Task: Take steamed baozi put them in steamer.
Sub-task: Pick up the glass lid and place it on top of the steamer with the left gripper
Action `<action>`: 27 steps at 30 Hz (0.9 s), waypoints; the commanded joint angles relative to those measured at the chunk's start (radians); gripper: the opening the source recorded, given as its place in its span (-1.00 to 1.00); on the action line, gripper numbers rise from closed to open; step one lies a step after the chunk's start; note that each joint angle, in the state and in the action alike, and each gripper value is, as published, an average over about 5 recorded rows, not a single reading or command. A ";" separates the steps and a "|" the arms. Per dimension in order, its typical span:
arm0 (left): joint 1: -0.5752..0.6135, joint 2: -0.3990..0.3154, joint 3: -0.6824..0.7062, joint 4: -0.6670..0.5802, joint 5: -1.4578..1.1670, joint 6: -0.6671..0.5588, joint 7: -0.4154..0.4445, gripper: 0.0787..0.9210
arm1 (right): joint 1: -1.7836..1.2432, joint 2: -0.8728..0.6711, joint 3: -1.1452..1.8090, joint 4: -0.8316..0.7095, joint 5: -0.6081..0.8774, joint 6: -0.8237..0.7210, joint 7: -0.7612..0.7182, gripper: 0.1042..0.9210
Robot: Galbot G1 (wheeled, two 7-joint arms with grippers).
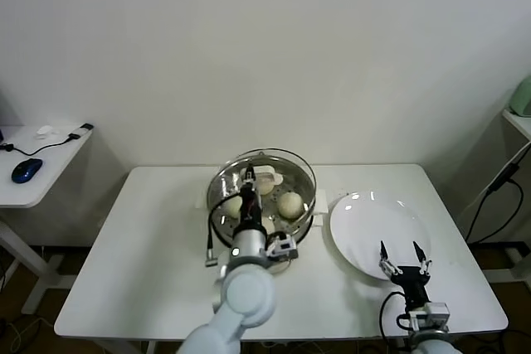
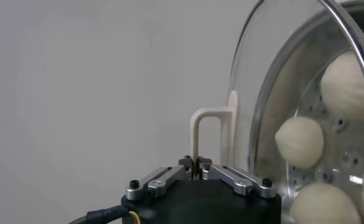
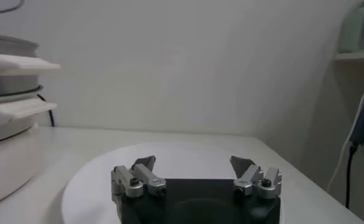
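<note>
Four baozi (image 1: 289,204) in steamer (image 1: 304,173) — left claw (image 2: 198,168) gripping lid handle (image 2: 211,126).

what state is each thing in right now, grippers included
round shiny steel steamer: upright on the table, buns inside
cream-white round baozi: lying on the perforated tray
round glass lid: tilted over the steamer, held by its white handle
flat white plate: empty
left gripper: shut on the lid handle
right gripper: open, empty, at the plate's near edge

Left gripper (image 1: 247,178) fingers pinched closed; right gripper (image 1: 404,256) fingers spread.
</note>
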 commanded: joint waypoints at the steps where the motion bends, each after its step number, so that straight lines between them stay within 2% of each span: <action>1: -0.031 -0.060 0.062 0.035 0.058 0.044 0.018 -0.86 | 0.006 0.006 0.002 -0.019 0.000 0.026 0.007 0.76; 10: -0.022 -0.096 0.053 0.119 0.120 0.037 0.005 -0.86 | -0.002 0.012 0.008 -0.028 0.000 0.047 0.016 0.76; 27: -0.010 -0.058 -0.010 0.160 0.125 0.027 -0.010 -0.86 | -0.002 0.024 0.007 -0.034 -0.009 0.071 0.018 0.76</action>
